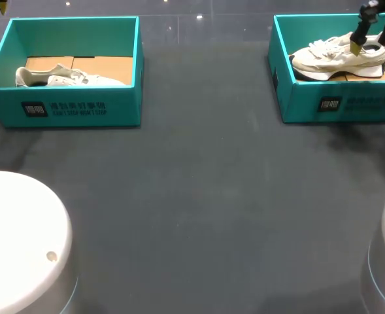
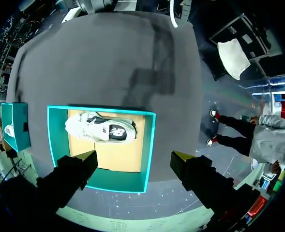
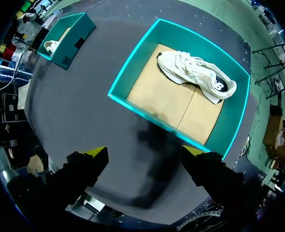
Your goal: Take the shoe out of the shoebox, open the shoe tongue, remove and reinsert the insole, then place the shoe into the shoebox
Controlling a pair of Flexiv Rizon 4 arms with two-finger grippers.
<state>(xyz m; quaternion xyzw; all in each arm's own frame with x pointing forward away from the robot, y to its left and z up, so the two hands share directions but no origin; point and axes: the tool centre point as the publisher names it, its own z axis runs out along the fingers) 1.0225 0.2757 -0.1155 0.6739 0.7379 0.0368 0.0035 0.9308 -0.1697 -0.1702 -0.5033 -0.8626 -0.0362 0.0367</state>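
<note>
You had both pairs of jaws spread wide and hanging high, the right arm [image 1: 374,16] above the shoe [image 1: 329,59] lying sole-down in its shoebox [image 1: 362,104] at upper right, probably so you could line up a clean descent to lift it out.

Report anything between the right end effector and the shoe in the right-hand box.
Nothing visible. The white lace-up sneaker lies uncovered in the lidless teal cardboard shoebox, ahead of the open right end effector.
</note>
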